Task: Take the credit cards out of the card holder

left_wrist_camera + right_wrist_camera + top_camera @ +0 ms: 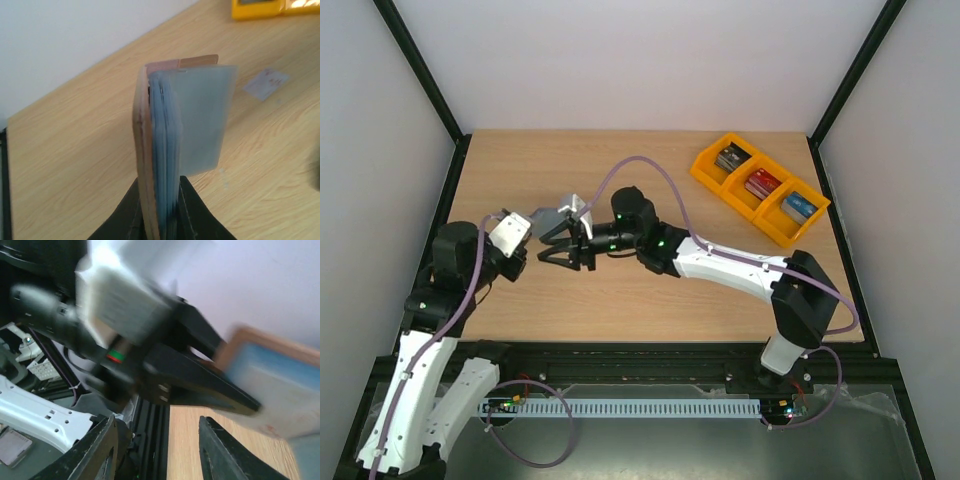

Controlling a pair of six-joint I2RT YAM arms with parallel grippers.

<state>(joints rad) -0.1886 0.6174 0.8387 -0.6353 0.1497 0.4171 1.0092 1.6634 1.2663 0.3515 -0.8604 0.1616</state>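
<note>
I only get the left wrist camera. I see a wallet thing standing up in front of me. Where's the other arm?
Observer: The top camera shows the right arm stretched across the wooden table, its fingers right next to your pinkish-tan folding card holder.
Operator: Are they grabbing it?
Observer: Not yet. The right wrist camera shows them apart with nothing between them.
Operator: What's in the orange thing at the top?
Observer: That orange plastic bin has three compartments: a dark box, a red box and a blue box, one in each.
</note>
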